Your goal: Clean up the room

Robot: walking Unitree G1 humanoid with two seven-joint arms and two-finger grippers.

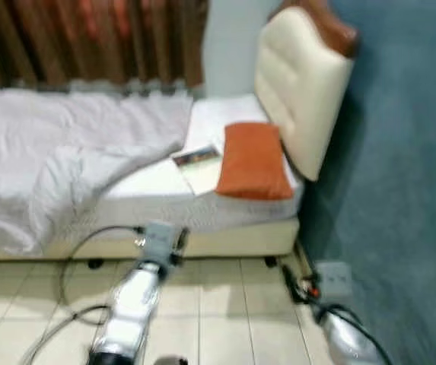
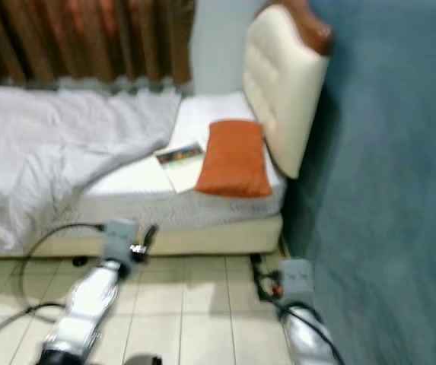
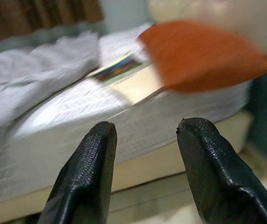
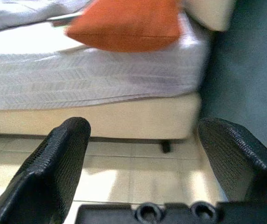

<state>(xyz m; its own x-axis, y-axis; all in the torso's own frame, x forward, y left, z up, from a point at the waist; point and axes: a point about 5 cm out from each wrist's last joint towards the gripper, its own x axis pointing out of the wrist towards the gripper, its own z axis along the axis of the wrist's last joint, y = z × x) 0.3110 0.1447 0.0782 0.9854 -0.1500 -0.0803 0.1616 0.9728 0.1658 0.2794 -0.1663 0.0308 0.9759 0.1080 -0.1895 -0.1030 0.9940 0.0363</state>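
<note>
- Plainly, the robot stood on the tiled floor (image 1: 225, 304) facing the bed (image 1: 164, 201), both arms raised toward it and neither touching anything.
- The left gripper (image 3: 145, 140) was wide, nothing between its fingers, and it pointed at the mattress edge; the right gripper (image 4: 145, 154) was also spread wide and empty, low before the bed's base near the blue wall (image 1: 400, 190).
- The orange pillow (image 1: 253, 161) lay at the head of the bed, just beside the cream headboard (image 1: 301, 84), one corner overlapping an open book or magazine (image 1: 197, 166).
- A grey blanket (image 1: 58, 152) was rumpled across the rest of the bed, hanging over the near side below the brown curtain (image 1: 88, 38).
- I judged the pillow light, soft and easily squashed; a pinch at a corner or along the near seam would serve best.
- The book looked thin and floppy, so its free edge, away from the pillow, seemed the place to take hold.
- The blanket would drag and bunch; a fold at its edge seemed the natural grip.
- The book's cover showed a coloured picture, but the blur left no writing legible, and I saw no brand anywhere.
</note>
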